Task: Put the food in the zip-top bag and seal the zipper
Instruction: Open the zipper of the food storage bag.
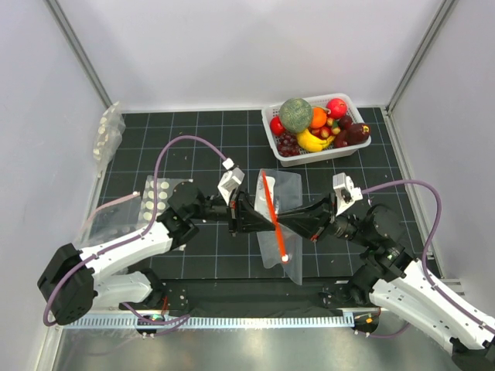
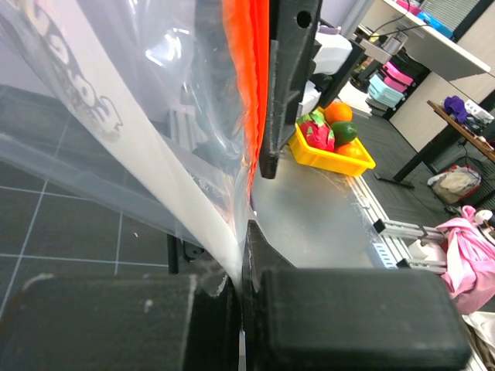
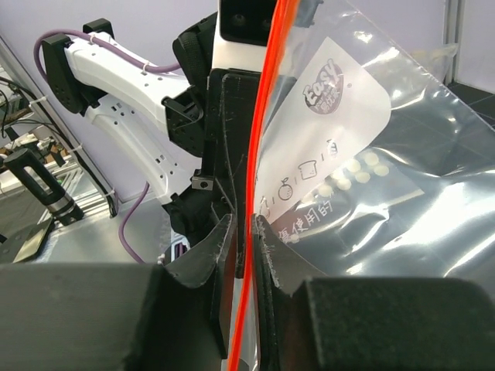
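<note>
The right gripper (image 3: 246, 232) had closed down on the zipper (image 1: 267, 193), the red-orange strip running between its pads with barely a sliver of gap on either side. Facing it tip to tip from the other side, the left gripper (image 2: 238, 263) was clamped tight on the clear film of the zip-top bag (image 1: 285, 185), just below that same strip.

The bag was held up off the dark table (image 1: 193, 154) between the two. Its zipper ran far to near, square across the line on which the two grippers met. Any slide along the strip would therefore go toward or away from the arm bases, not sideways, and any parting of the mouth would go left and right.

No fruit showed inside the bag. The food (image 1: 336, 107), red balls and an orange one, lay in the white basket (image 1: 325, 154) at the far edge of the table, a little right of centre. That was well apart from the bag and nearer the right arm, so filling looked not yet done, and that arm seemed the likelier one to reach for it
</note>
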Robot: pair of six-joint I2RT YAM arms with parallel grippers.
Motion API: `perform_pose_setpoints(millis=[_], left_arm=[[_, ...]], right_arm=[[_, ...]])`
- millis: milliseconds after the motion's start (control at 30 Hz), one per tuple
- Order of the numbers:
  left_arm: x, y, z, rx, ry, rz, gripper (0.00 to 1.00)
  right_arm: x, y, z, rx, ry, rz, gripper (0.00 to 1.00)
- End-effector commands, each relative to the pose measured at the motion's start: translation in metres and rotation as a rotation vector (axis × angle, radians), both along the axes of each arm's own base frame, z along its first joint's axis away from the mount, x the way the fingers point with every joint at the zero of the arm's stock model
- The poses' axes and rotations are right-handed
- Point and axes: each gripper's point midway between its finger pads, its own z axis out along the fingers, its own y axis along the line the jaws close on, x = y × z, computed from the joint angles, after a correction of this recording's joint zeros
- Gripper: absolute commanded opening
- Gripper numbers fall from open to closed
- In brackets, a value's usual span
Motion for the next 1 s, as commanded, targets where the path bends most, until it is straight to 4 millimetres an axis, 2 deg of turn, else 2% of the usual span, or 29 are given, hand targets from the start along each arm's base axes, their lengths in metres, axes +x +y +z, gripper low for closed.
perform_pose_setpoints(millis=[0, 400, 600, 967], left_arm=[[-0.013, 0.003, 0.015, -0.054, -0.051, -0.048, 0.0], [-0.023, 0.002, 0.019, -0.065, -0.071, -0.088, 0.0], [-0.022, 0.002, 0.018, -0.065, -0.07, -0.084, 0.0], [-0.023, 0.002, 0.018, -0.066, -0.073, -0.083, 0.0]], right_arm=[[0.001, -0.001, 0.014, 0.027, -0.026, -0.013, 0.2], [0.0, 0.001, 0.014, 0.027, -0.026, 0.005, 0.16], [-0.005, -0.002, 0.018, 0.044, -0.042, 0.01, 0.2], [-0.003, -0.002, 0.016, 0.035, -0.042, 0.006, 0.2]])
